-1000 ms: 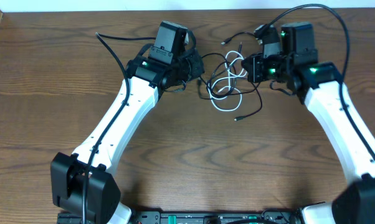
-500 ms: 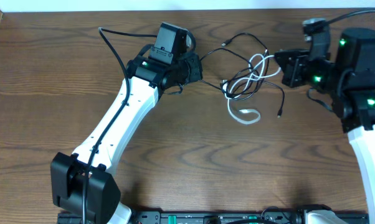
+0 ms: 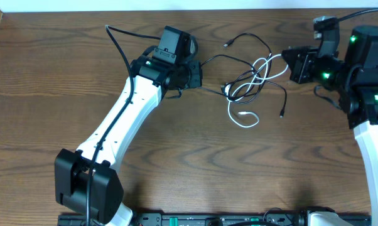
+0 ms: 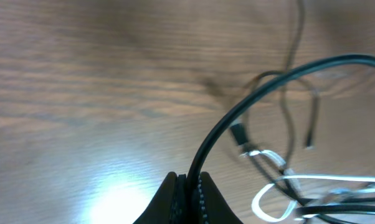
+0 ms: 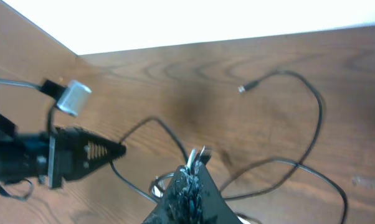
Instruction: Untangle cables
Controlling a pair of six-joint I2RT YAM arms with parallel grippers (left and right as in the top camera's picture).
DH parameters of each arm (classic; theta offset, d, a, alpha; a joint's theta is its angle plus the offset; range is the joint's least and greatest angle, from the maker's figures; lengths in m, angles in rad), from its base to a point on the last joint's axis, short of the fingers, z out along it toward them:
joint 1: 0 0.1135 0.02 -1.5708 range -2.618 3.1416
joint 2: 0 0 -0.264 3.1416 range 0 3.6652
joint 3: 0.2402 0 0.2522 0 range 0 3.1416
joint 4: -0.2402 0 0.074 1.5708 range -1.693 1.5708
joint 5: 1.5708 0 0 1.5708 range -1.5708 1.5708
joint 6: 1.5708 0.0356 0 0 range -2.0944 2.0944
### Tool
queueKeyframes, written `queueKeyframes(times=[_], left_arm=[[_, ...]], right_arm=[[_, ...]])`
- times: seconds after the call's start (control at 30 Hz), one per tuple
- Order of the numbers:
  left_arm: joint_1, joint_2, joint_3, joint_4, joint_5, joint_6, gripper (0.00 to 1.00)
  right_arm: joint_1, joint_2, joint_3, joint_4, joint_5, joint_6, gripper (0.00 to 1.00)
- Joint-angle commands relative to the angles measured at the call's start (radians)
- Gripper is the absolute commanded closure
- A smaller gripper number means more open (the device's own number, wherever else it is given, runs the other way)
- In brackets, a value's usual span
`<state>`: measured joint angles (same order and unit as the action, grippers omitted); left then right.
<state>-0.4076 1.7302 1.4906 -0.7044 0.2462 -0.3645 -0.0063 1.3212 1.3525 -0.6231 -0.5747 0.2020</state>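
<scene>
1 black cable (image 4: pixel 232 121) in left gripper (image 4: pixel 189 182); white cable (image 4: pixel 331 178) seemingly in right gripper (image 5: pixel 194 167).

Left wrist view is showing the background blurred; the white cable (image 4: pixel 324 180) is running off its lower right edge. The left gripper (image 4: pixel 187 182) is covering the pinched stretch of black cable (image 4: pixel 250 106). Overhead, the plug ends (image 3: pixel 281 115) are appearing too small to identify, and the right arm (image 3: pixel 368 150) is being cropped at the right edge.
</scene>
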Motion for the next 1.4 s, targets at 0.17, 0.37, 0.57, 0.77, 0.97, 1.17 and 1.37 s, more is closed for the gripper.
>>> queueKeyframes(times=[0.17,0.37,0.57,0.77,0.97,1.17,1.37], left_arm=[[0.005,0.042,0.001,-0.066,-0.176,0.053,0.92],[0.003,0.047,0.001,-0.057,-0.142,0.098,0.92],[0.003,0.047,0.001,-0.006,-0.018,0.113,0.92],[0.003,0.044,0.001,0.046,0.095,0.132,0.92],[0.003,0.018,0.001,0.122,0.237,0.154,0.92],[0.004,-0.023,0.001,0.192,0.317,0.135,0.92],[0.005,-0.086,0.001,0.243,0.319,0.074,0.92]], right_arm=[[-0.054,-0.008,0.009,0.005,-0.079,0.010,0.99],[-0.037,0.016,0.008,-0.073,-0.002,0.004,0.99],[0.018,0.111,0.007,-0.091,-0.014,-0.017,0.95],[0.100,0.233,0.007,-0.076,-0.064,-0.102,0.68],[0.179,0.294,0.007,-0.053,-0.076,-0.175,0.56],[0.204,0.297,0.007,-0.050,-0.058,-0.211,0.54],[0.204,0.299,0.007,-0.058,-0.025,-0.211,0.51]])
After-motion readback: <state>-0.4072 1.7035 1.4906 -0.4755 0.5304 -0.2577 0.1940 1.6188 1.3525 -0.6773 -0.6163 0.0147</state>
